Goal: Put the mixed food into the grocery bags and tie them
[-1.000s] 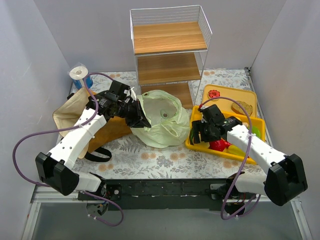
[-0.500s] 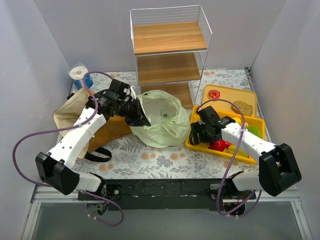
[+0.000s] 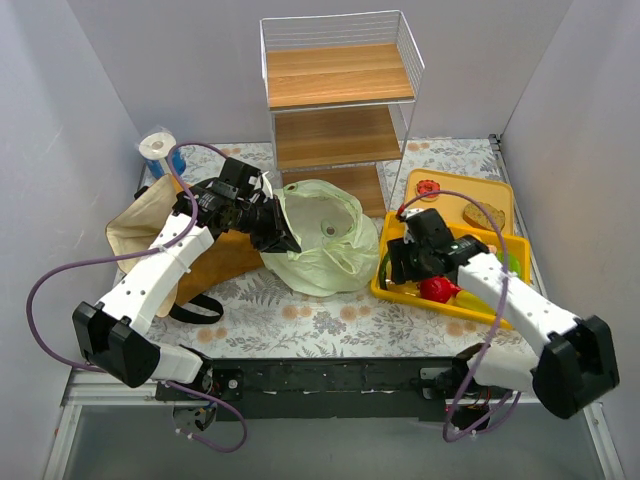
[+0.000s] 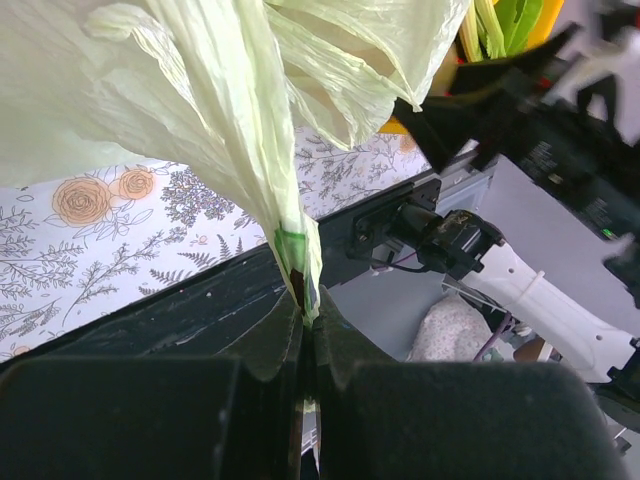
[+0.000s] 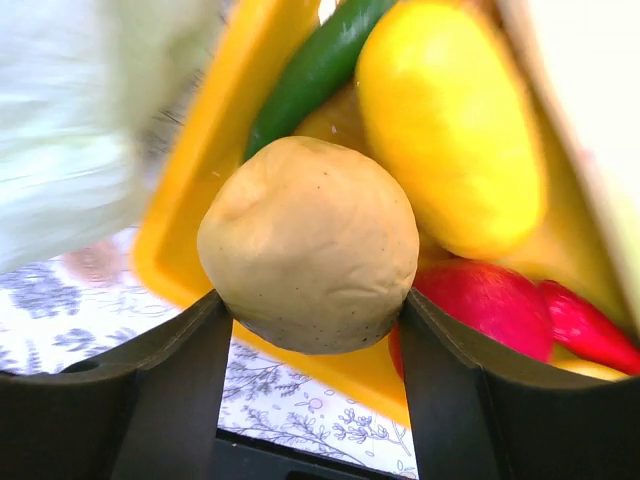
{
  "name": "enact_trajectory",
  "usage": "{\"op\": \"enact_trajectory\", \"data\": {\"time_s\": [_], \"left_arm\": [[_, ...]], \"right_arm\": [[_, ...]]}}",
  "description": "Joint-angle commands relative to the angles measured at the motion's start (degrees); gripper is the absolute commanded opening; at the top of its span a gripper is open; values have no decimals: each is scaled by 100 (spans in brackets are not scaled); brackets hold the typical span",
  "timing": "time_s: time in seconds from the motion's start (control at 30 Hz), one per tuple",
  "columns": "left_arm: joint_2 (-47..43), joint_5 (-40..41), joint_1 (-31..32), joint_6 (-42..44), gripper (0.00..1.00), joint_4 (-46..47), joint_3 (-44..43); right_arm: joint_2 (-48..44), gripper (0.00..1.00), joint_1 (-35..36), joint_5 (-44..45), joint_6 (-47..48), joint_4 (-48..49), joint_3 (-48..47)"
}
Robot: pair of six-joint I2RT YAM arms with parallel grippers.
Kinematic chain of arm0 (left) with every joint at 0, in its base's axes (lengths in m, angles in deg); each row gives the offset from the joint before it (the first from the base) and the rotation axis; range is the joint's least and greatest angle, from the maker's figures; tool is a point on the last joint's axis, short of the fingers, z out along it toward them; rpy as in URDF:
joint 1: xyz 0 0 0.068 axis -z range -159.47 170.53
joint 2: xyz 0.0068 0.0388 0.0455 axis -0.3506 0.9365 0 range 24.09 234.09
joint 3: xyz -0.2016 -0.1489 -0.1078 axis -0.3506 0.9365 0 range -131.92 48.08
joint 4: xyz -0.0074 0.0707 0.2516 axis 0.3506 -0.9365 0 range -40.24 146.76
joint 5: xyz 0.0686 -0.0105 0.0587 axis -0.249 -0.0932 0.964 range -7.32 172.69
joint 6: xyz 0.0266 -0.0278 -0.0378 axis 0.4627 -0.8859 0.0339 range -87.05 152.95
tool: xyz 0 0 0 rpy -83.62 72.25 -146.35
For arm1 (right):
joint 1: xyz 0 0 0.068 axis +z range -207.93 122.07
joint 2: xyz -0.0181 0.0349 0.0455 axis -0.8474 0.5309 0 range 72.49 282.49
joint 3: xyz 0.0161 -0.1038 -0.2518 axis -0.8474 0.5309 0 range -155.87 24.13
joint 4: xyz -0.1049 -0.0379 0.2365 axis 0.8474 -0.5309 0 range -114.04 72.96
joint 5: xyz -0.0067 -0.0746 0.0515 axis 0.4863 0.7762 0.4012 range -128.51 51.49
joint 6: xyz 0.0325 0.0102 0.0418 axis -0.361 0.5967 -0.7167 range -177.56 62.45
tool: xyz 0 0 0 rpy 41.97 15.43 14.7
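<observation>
Right tool [image 5: 310, 335] with potato [image 5: 308, 258], slightly rightward

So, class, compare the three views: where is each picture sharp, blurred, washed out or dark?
Top external: evenly lit, sharp throughout. Left wrist: pale-green bag washed out near the top, left gripper nearly black below. Right wrist: potato fairly sharp, the bag at the left edge smeared with blur.
</observation>
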Motion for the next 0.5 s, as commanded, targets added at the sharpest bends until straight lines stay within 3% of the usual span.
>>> {"op": "enact_trajectory", "data": {"time_s": [0.0, 0.2, 0.27, 0.47], "left_arm": [[-67, 66, -41, 45, 0, -34, -85], [-85, 66, -50, 27, 0, -43, -76], [-85, 57, -50, 36, 0, -52, -76], [-146, 22, -41, 19, 0, -43, -15]], "right_arm": [[-1144, 20, 32, 173, 146, -178, -929], [-1437, 16, 129, -808, 137, 884, -1590], [-982, 15, 243, -1318, 128, 1069, -1959], [205, 15, 1146, -1522, 313, 1658, -2618]]}}
